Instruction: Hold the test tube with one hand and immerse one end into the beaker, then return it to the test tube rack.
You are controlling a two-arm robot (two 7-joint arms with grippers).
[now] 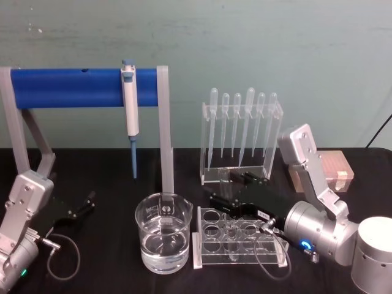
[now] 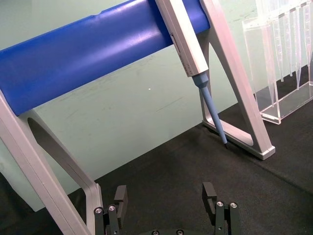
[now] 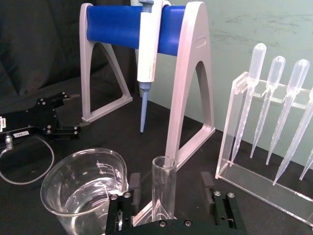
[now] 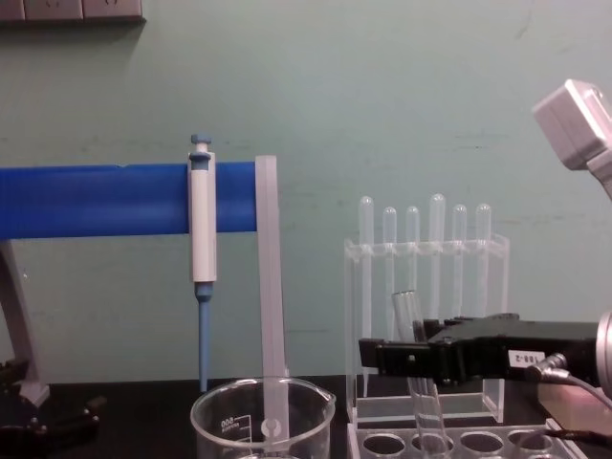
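The clear test tube (image 3: 164, 169) stands slightly tilted in the clear acrylic tube rack (image 1: 242, 252), its open rim up. My right gripper (image 3: 171, 183) is level with the tube's middle and open, one finger on each side with a gap to the glass. In the chest view the tube (image 4: 409, 316) rises above the black right gripper (image 4: 382, 356). The beaker (image 1: 163, 236), partly filled with water, sits just left of the rack. My left gripper (image 2: 165, 193) rests open and holding nothing at the table's left (image 1: 82, 205).
A white-and-blue pipettor (image 1: 130, 101) hangs on a blue bar stand (image 1: 67, 87) behind the beaker. A clear stand with several plastic pipettes (image 1: 242, 131) is behind the rack. A pinkish box (image 1: 334, 171) sits at the back right. Cables trail from both arms.
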